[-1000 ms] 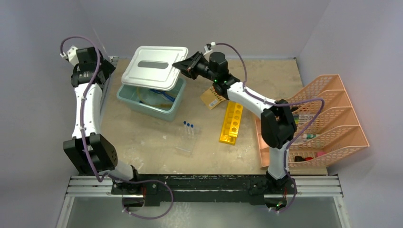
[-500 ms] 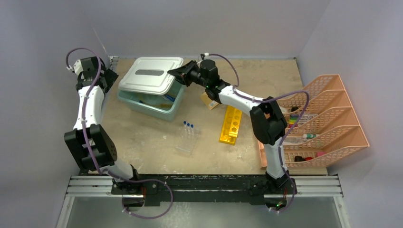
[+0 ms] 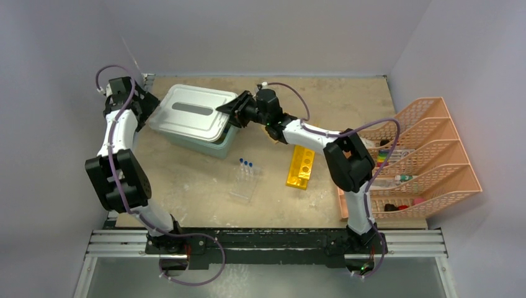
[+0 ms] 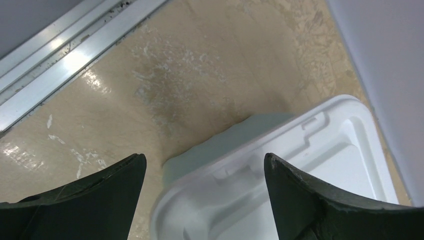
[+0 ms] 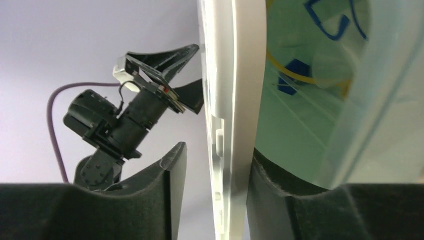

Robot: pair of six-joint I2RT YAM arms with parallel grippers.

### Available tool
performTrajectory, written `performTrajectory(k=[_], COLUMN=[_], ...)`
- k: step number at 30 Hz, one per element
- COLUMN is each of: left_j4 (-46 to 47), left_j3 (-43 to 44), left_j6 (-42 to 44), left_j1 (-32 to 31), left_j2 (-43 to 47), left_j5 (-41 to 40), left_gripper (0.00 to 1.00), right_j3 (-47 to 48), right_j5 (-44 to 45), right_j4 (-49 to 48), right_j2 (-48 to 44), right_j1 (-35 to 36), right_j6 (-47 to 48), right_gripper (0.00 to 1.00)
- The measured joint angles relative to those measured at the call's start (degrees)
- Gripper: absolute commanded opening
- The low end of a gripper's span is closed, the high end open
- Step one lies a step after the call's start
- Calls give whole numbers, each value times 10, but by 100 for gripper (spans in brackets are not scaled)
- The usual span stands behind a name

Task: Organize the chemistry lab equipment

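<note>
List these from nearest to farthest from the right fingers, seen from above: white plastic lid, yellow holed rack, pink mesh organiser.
1. White plastic lid, between the right fingers.
2. Yellow holed rack, mid-table, nearer the robot.
3. Pink mesh organiser, far right edge.

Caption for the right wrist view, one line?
Right pincer opens around the white lid's edge over the teal bin; left pincer open beyond.

The left arm [image 3: 118,149] reaches toward 12 o'clock, its left gripper [image 4: 204,159] spread wide and holding nothing. The right arm [image 3: 319,135] stretches toward 10 o'clock, its right gripper [image 5: 218,150] pointing to 9 o'clock astride a lid [image 5: 230,75] edge (whether pinched is unclear).
</note>
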State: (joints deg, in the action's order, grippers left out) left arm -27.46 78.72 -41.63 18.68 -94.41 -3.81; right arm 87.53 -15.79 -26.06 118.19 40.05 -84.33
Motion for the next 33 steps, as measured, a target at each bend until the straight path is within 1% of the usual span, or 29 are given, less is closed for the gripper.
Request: performTrajectory(k=[2, 7, 9, 14, 17, 22, 24, 26, 28, 30, 33], left_j4=[0, 5, 4, -4, -11, -12, -13, -13, -13, -13, -11], left_j3=[0, 0, 3, 20, 34, 46, 46, 46, 47, 47, 47], left_j6=[7, 23, 27, 43, 54, 69, 74, 81, 85, 90, 98], left_j1=[0, 0, 0, 0, 0, 0, 0, 0, 0, 0, 0], left_j2=[-12, -16, -19, -26, -26, -26, -26, -28, -34, -44, -57], left_j5=[11, 38, 53, 58, 46, 45, 59, 77, 96, 114, 138], left_gripper=[87, 83, 83, 83, 83, 82, 80, 78, 76, 71, 68], right_j3=[-10, -30, -28, 10, 38, 51, 81, 116, 129, 134, 163], right_j5=[2, 23, 38, 92, 125, 155, 161, 163, 163, 162, 156], right_j4=[23, 89, 123, 237, 291, 359, 391, 405, 406, 412, 434], right_j2=[-10, -57, -80, -116, -118, -112, -93, -68, -52, -40, -7], right_j1=[1, 0, 0, 0, 0, 0, 0, 0, 0, 0, 0], right_j6=[9, 39, 56, 106, 141, 202, 235, 268, 293, 312, 340], right_gripper=[58, 62, 65, 70, 71, 72, 73, 75, 76, 76, 76])
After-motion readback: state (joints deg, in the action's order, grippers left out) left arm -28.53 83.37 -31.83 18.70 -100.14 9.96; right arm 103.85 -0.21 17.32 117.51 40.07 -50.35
